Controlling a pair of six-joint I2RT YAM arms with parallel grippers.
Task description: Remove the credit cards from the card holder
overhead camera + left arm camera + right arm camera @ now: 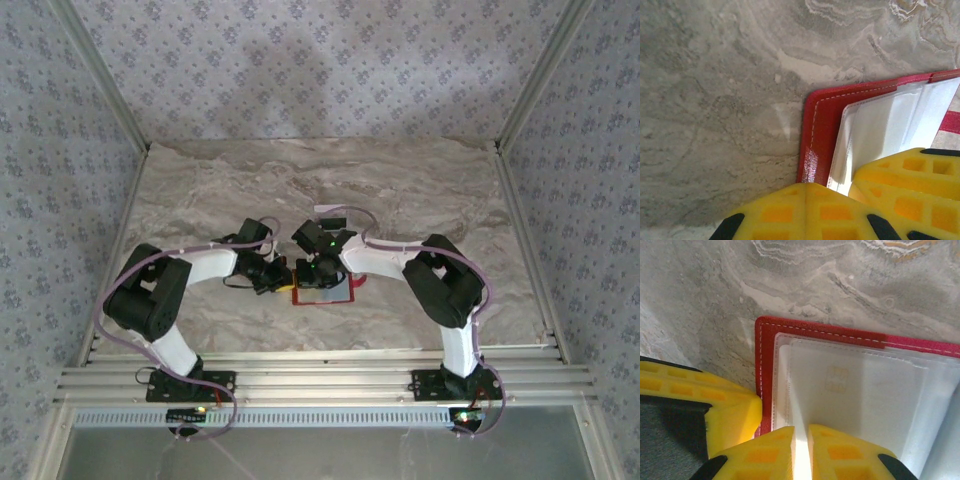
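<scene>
Holder of stitched red leather, rounded corners

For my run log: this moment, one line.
left gripper: shut, at card holder edge | right gripper: near-closed over pocket | credit card: in pocket

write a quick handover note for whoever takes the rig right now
Left gripper: shut, at the edge of the open wallet, seemingly pinning it down.
Right gripper: nearly closed over the pocket.
Things: the wallet lies open on the table between the arms; one card, chip outline showing, sits inside the pocket.
Done: wallet opened.
Left: pull the cards out and lay them on the table.
</scene>
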